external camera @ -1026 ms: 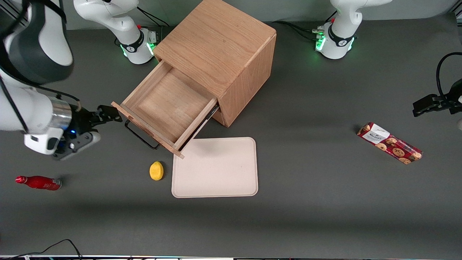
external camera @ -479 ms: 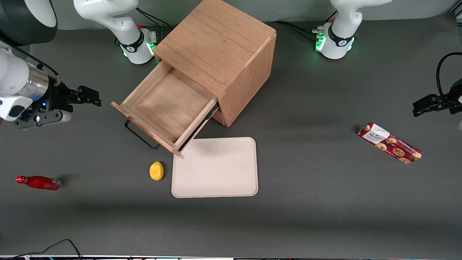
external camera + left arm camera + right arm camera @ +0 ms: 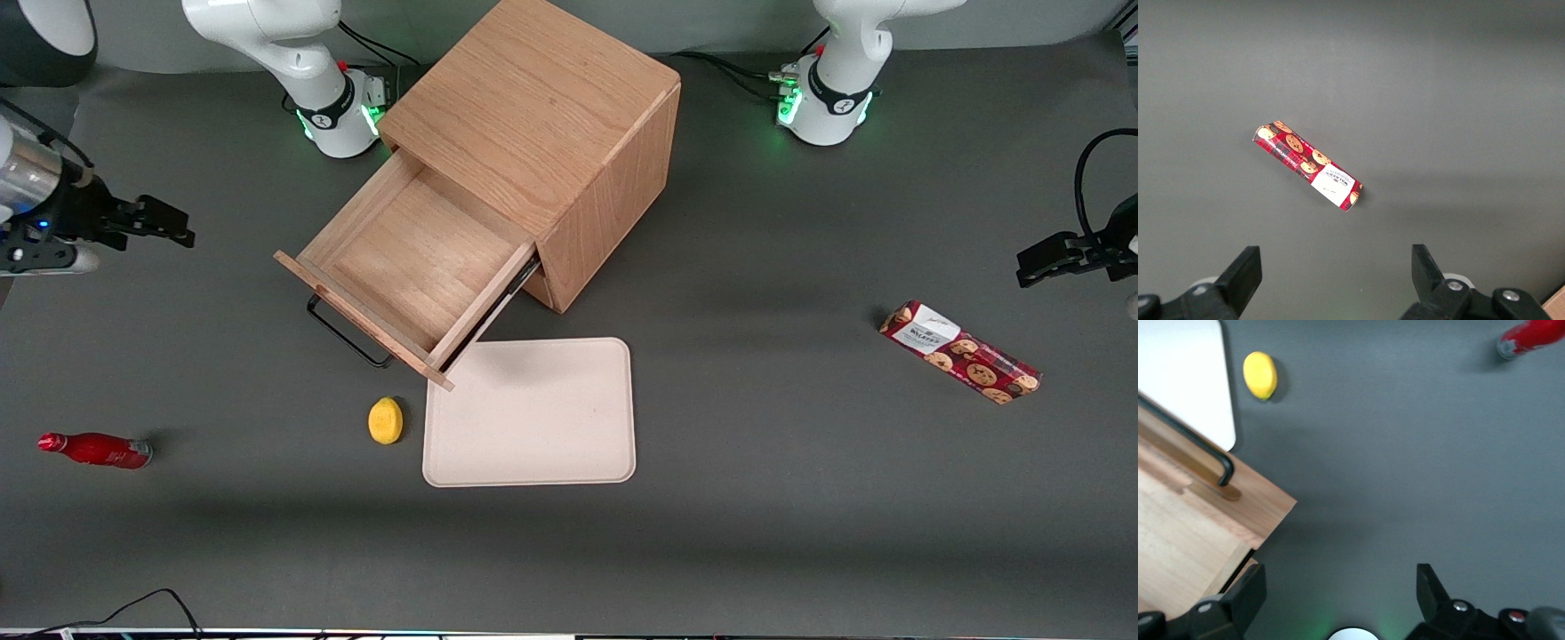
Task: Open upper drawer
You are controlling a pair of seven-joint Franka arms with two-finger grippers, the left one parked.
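Observation:
The upper drawer of the oak cabinet stands pulled far out, its inside bare. Its thin black bar handle runs along the drawer front; drawer and handle also show in the right wrist view. My right gripper is open and empty. It hangs above the table, well apart from the drawer, toward the working arm's end. In the right wrist view its fingers stand wide apart over bare table.
A cream tray lies in front of the drawer, a yellow lemon beside it. A red bottle lies toward the working arm's end. A red cookie box lies toward the parked arm's end.
My right gripper has drawn away from the drawer front toward the working arm's end and farther from the front camera. The drawer has stayed pulled out.

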